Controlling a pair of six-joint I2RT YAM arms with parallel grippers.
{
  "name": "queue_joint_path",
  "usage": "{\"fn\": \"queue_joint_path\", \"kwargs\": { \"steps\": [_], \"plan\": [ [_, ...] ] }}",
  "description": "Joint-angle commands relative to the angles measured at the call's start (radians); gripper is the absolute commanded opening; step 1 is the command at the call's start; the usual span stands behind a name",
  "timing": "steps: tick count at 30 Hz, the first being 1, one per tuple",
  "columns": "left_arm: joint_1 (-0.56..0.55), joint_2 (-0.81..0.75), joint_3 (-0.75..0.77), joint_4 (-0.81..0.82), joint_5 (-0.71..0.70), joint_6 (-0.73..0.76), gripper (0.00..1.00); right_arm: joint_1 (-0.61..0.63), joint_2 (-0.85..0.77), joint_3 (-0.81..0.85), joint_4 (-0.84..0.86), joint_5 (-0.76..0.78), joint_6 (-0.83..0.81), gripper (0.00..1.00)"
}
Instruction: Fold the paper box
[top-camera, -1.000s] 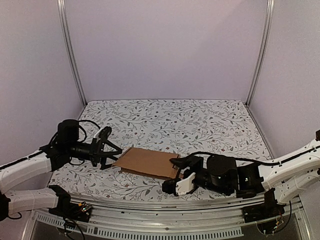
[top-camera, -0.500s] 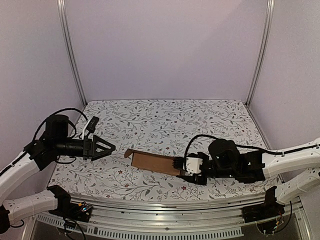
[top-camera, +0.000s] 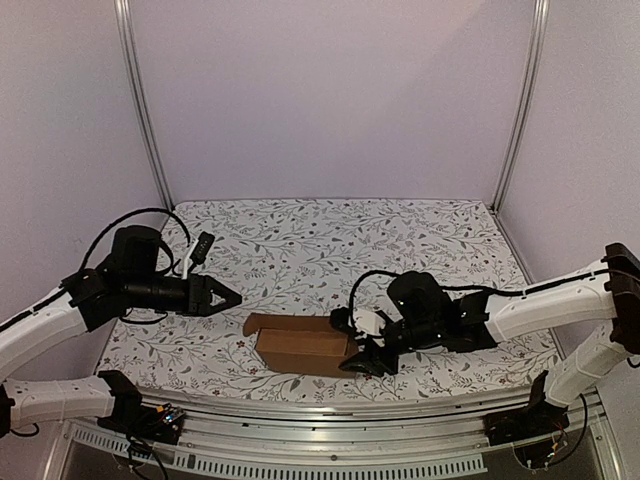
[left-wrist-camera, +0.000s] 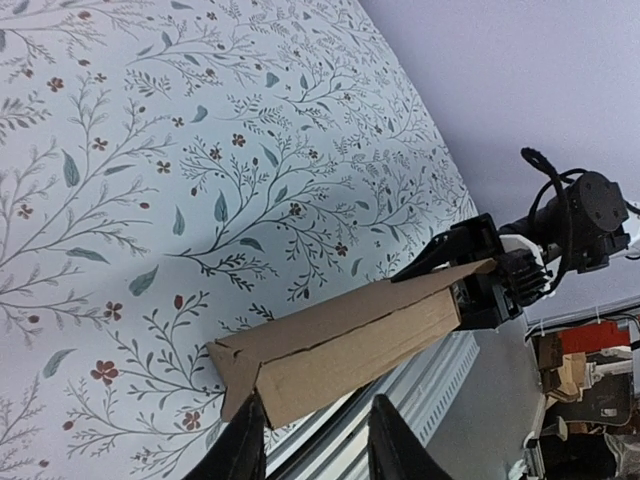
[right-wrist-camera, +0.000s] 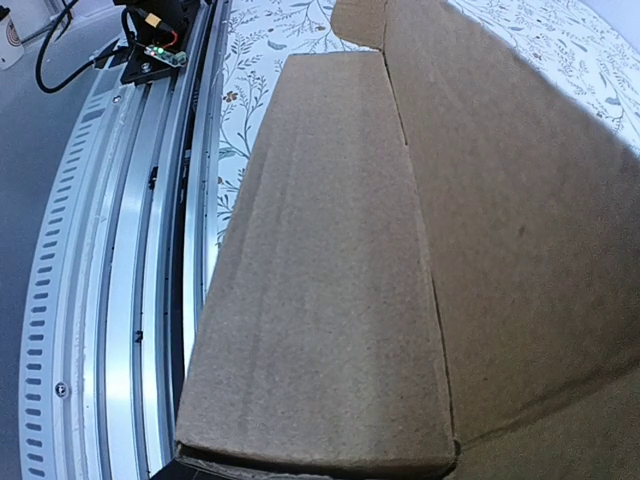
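Paper box (top-camera: 300, 348) in right gripper (top-camera: 358, 342), just beside left gripper (top-camera: 233, 298).

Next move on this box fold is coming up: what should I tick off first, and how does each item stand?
1. Right gripper gripping the box at its right end: ok.
2. Left gripper clear of box: ok, apart from it, nothing between its fingers.
3. Box inside the table edge: ok.
4. Box fully folded: not ok, only partly formed.
5. Box's underside resting on table: cannot tell.
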Motion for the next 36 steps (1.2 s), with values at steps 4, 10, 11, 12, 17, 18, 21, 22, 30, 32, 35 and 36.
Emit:
{"fn": "queue_joint_path", "kwargs": {
  "steps": [4,10,11,12,17,18,21,22,30,32,35,36],
  "plan": [
    [-0.066,0.039,0.043,-0.079,-0.260,0.047,0.27,-0.009,0.036,0.016,0.026,-0.045,0.032,0.32],
    [-0.108,0.078,0.018,-0.082,-0.304,0.034,0.15,-0.009,0.046,0.012,0.046,-0.045,0.039,0.32],
    [-0.113,0.085,0.012,-0.082,-0.307,0.029,0.12,-0.009,0.049,0.011,0.049,-0.045,0.039,0.32],
    [-0.119,0.092,0.008,-0.082,-0.308,0.024,0.09,-0.009,0.052,0.010,0.051,-0.047,0.040,0.32],
    [-0.143,0.112,-0.019,-0.075,-0.314,0.004,0.00,-0.009,0.053,0.005,0.062,-0.048,0.045,0.32],
    [-0.148,0.117,-0.022,-0.075,-0.311,0.001,0.00,-0.009,0.053,0.005,0.064,-0.048,0.046,0.32],
    [-0.162,0.130,-0.025,-0.075,-0.310,-0.002,0.00,-0.009,0.053,0.003,0.068,-0.050,0.049,0.32],
    [-0.168,0.132,-0.025,-0.074,-0.311,-0.003,0.00,-0.009,0.053,0.002,0.070,-0.051,0.049,0.32],
    [-0.228,0.168,-0.024,-0.039,-0.268,-0.024,0.00,-0.009,0.058,-0.007,0.091,-0.040,0.058,0.33],
    [-0.240,0.171,-0.022,-0.041,-0.273,-0.024,0.00,-0.009,0.060,-0.009,0.094,-0.039,0.061,0.35],
    [-0.247,0.170,-0.022,-0.045,-0.284,-0.024,0.00,-0.009,0.060,-0.013,0.098,-0.038,0.063,0.36],
    [-0.247,0.166,-0.021,-0.049,-0.291,-0.024,0.00,-0.009,0.061,-0.015,0.099,-0.039,0.063,0.36]
  ]
}}
